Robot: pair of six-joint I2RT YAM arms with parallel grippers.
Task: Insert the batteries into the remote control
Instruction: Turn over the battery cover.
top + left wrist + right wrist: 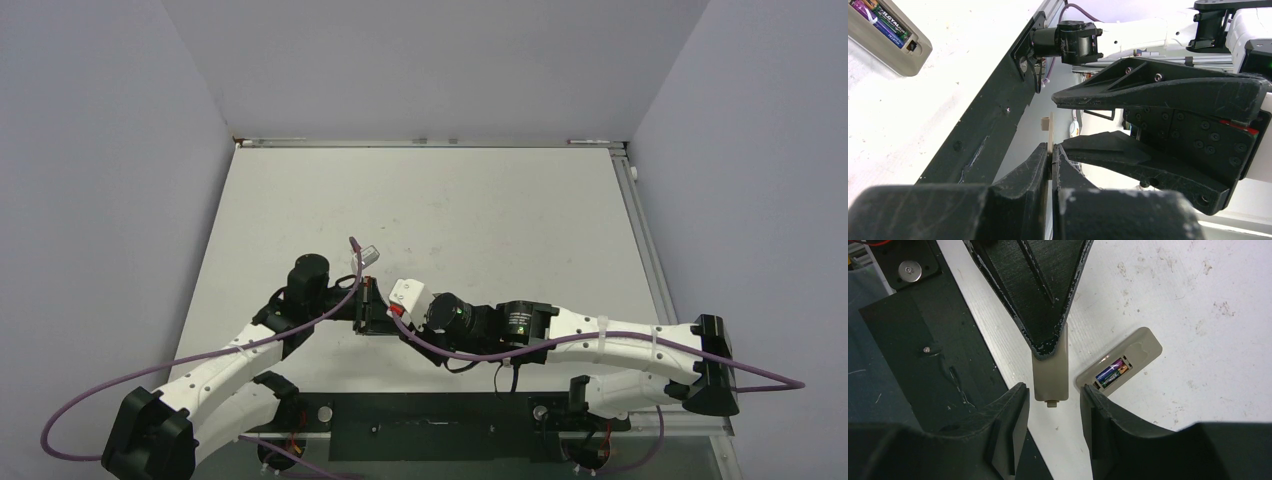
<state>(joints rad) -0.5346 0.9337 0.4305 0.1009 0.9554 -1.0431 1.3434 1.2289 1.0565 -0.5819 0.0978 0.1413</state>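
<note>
Over scuffed white tabletop (1173, 300), left gripper (1051, 152) pinches a thin grey plastic cover (1050, 377); right gripper (1050, 415) gapes wide, flanking its tab.

Left wrist cam: remote control (895, 50) is cut off by the top-left corner, only one end shows. The batteries (890, 29) run off that edge too. The cover (1051, 131) is just a thin edge, its low part hidden btw the left gripper (1050, 150) fingers. That gripper's near part is a blur. Right wrist cam: cover's top is behind the left gripper; remote control's low end is behind a right gripper (1052, 390) finger. Top cam: remote control, batteries & cover hide under the grippers.
</note>
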